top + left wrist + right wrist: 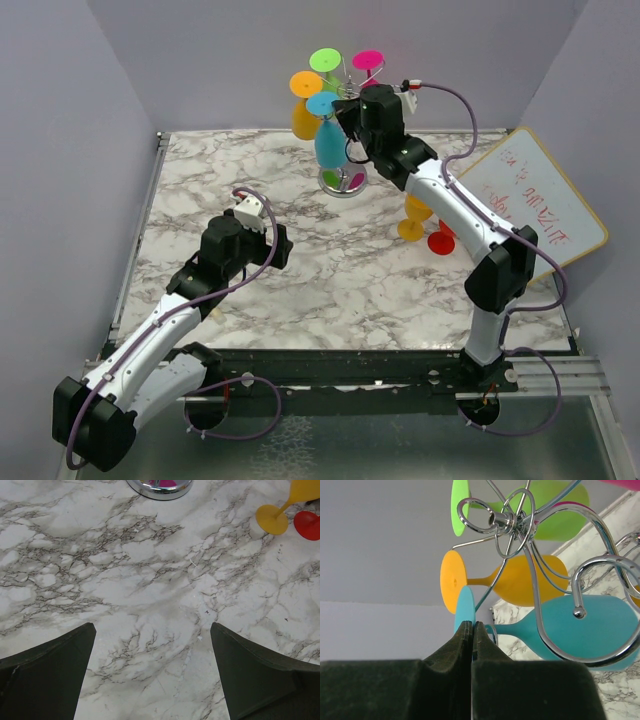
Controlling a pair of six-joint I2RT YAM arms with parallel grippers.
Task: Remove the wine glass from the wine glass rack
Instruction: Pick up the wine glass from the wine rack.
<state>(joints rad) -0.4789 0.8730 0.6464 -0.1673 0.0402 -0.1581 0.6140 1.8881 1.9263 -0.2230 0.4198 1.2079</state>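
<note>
1. The wine glass rack point(343, 181) is seen at the middle of the table's point(350, 290) far edge, with several coloured glasses hung on it upside down.
2. The teal wine glass point(328, 145) is taken to be the one concerned. It is hung on the near side of the rack, foot uppermost and bowl below, so its long axis is upright.
3. The right gripper point(345, 108) is held high beside the rack top. Its fingers are pressed together and their tips lie right at the teal foot, where the stem meets it.
4. In the right wrist view the closed fingertips point(468, 630) are seen in front of that junction, with the teal bowl point(590, 625) beyond and to one side, cradled in a wire loop of the rack point(535, 580). Whether the thin stem is pinched cannot be told, because only a thin teal edge of the foot is visible between the fingers.
5. The left gripper point(152, 627) is held wide open and empty over bare marble near the table's left-centre, well apart from the rack, so the right arm is by far the nearer.
6. The coming move is judged to turn on the foot being slid outward along its scroll arm (toward the near edge, not straight up), the stem being kept upright.
</note>
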